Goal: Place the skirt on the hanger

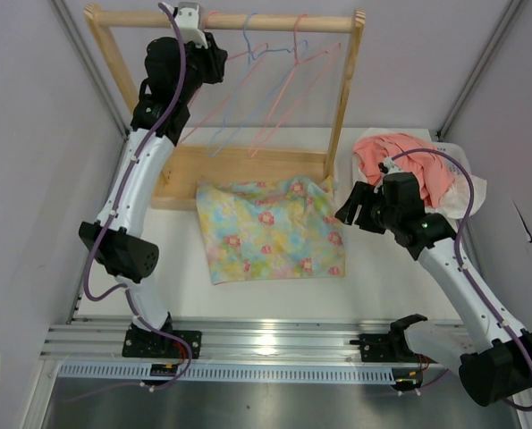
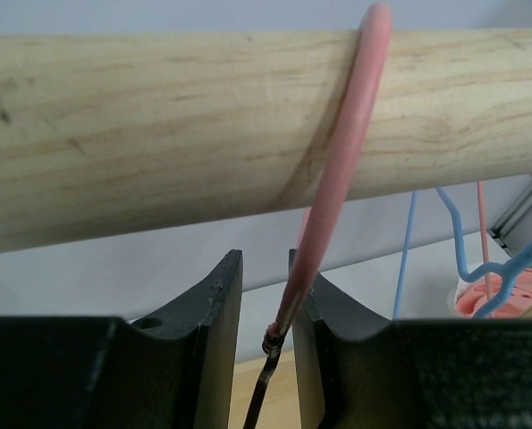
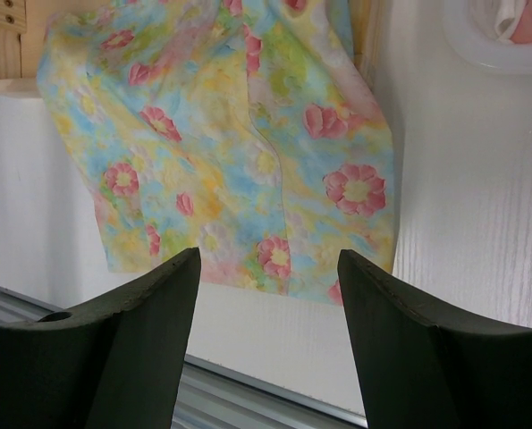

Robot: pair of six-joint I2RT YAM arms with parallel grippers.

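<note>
The skirt (image 1: 270, 231) lies flat on the white table, floral in yellow, blue and green; the right wrist view shows it too (image 3: 230, 152). The pink hanger (image 2: 337, 179) hangs by its hook over the wooden rod (image 2: 158, 134), and its body slants down inside the rack (image 1: 219, 100). My left gripper (image 1: 219, 55) is up at the rod. Its jaws (image 2: 264, 268) stand narrowly apart with the hook's wire between them, resting against the right finger (image 2: 315, 322). My right gripper (image 1: 344, 210) is open and empty, hovering over the skirt's right edge (image 3: 267, 268).
The wooden rack (image 1: 248, 165) stands at the back. It also carries a light blue hanger (image 1: 248, 98) and a second pink hanger (image 1: 292, 98). A coral-pink garment (image 1: 400, 156) lies in a white tray (image 1: 471, 192) at the right. A metal rail (image 1: 266, 340) runs along the near edge.
</note>
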